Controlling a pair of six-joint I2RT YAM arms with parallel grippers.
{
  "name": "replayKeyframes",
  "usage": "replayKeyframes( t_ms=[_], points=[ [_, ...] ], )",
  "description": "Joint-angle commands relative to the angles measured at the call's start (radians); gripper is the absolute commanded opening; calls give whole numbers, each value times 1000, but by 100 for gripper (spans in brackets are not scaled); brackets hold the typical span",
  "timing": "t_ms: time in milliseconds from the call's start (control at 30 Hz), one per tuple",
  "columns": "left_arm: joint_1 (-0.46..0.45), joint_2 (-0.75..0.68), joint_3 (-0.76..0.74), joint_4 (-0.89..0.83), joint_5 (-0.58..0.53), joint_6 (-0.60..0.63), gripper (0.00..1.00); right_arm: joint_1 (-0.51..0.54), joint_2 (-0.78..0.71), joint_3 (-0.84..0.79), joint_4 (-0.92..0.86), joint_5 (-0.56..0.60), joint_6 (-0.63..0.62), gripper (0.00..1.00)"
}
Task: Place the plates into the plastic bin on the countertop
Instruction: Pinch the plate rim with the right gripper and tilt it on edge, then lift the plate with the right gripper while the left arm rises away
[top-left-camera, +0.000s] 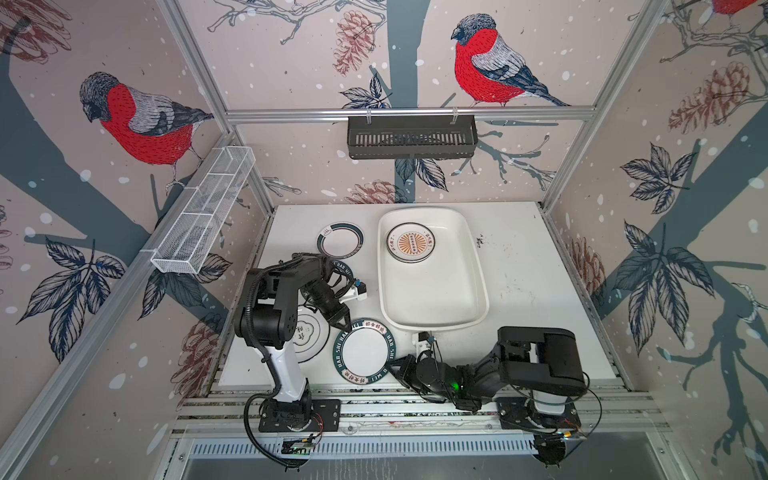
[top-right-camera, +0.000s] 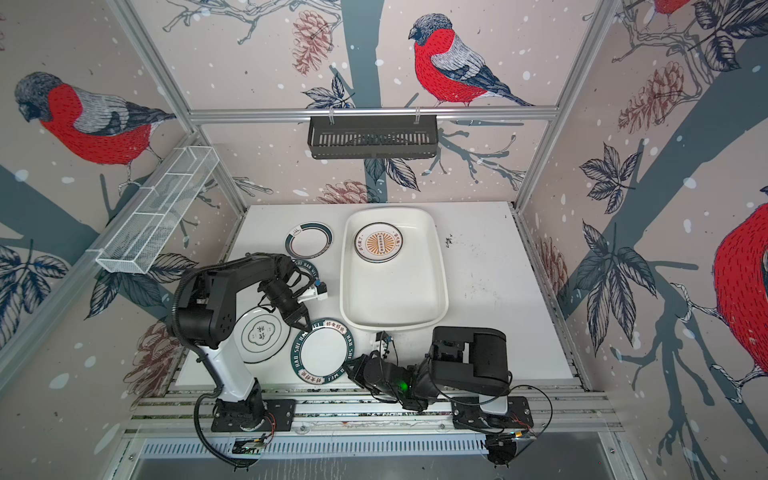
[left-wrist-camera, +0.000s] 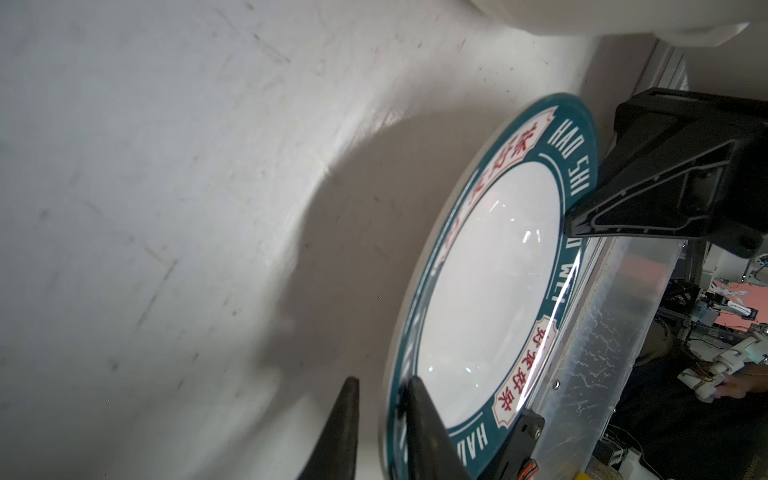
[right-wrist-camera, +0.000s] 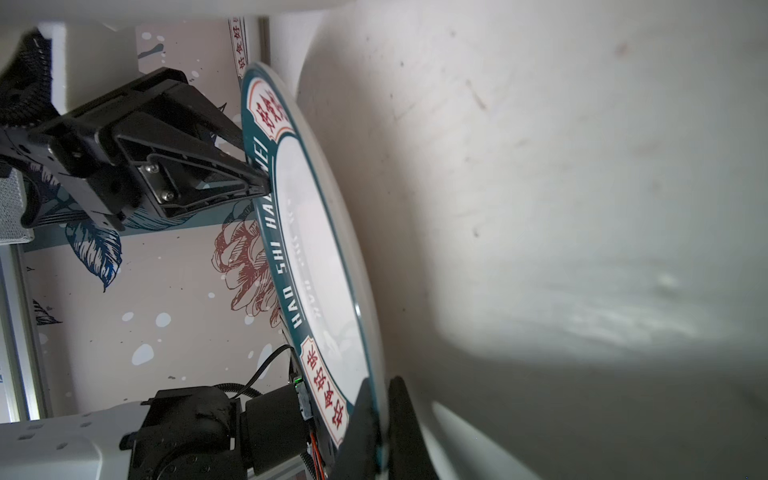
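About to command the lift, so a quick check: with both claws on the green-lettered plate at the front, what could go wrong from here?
1. The right claw pinches the green-lettered plate only by its thin rim; it may pivot or slip.
2. The left claw straddles the opposite rim loosely, so support looks uneven.
3. The rim of the plastic bin stands close; the plate could clip it.

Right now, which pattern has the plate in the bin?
Plate: orange sunburst centre, in a top view.
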Motion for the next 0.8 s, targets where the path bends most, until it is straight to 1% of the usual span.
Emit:
replayKeyframes(
  t_ms=[0,33,133,267,367,767],
  points=[
    [6,-13,10,-51,37,35,26,5,3,6,39,24,6,7],
    [7,-16,12,-53,40,35,27,6,2,4,43,27,6,5],
    [10,-27,17,-55,40,33,33,10,2,-2,52,35,9,5],
    [20,-52,29,-66,36,32,44,11,2,-2,59,35,7,4],
    [27,-76,51,-79,32,29,49,12,-1,-4,67,38,6,3],
    [42,-183,229,-149,51,-14,56,16,-25,-7,89,38,2,3]
  ],
)
